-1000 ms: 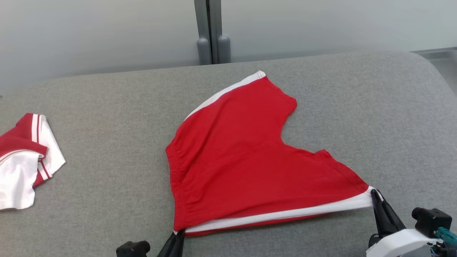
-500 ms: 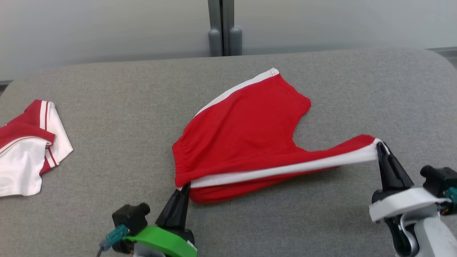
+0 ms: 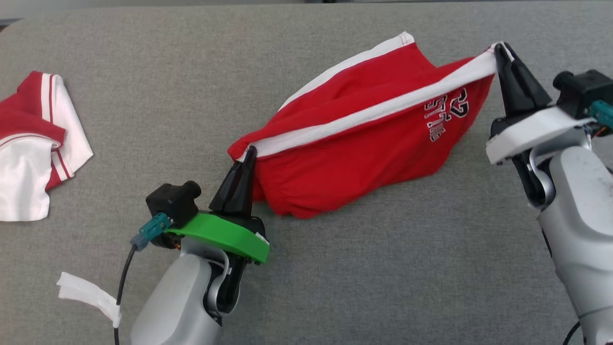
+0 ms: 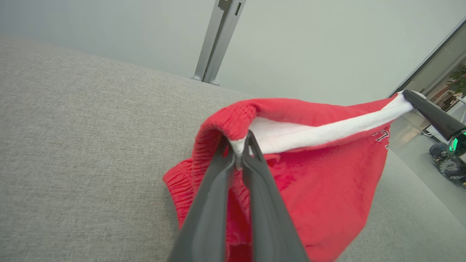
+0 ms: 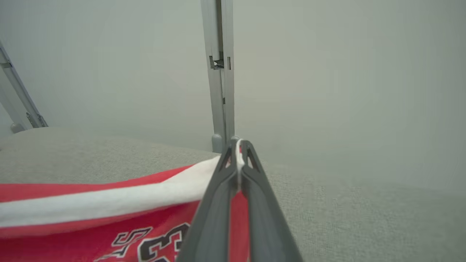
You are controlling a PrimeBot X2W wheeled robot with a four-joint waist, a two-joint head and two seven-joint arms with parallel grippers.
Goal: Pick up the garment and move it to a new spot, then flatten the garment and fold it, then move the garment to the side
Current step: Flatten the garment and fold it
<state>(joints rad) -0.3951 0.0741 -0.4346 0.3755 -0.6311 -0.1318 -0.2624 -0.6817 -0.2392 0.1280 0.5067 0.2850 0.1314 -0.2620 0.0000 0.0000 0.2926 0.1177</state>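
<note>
The red shorts [image 3: 354, 163] are pinched at the ends of the white stripe [image 3: 373, 112] by the left pincer [image 3: 250, 151] and the right pincer [image 3: 498, 46], held taut, probably for folding over.

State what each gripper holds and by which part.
Both hold the red shorts. The left gripper pinches the waistband end of the white side stripe; the right gripper pinches the stripe's other end, at the leg hem.
</note>
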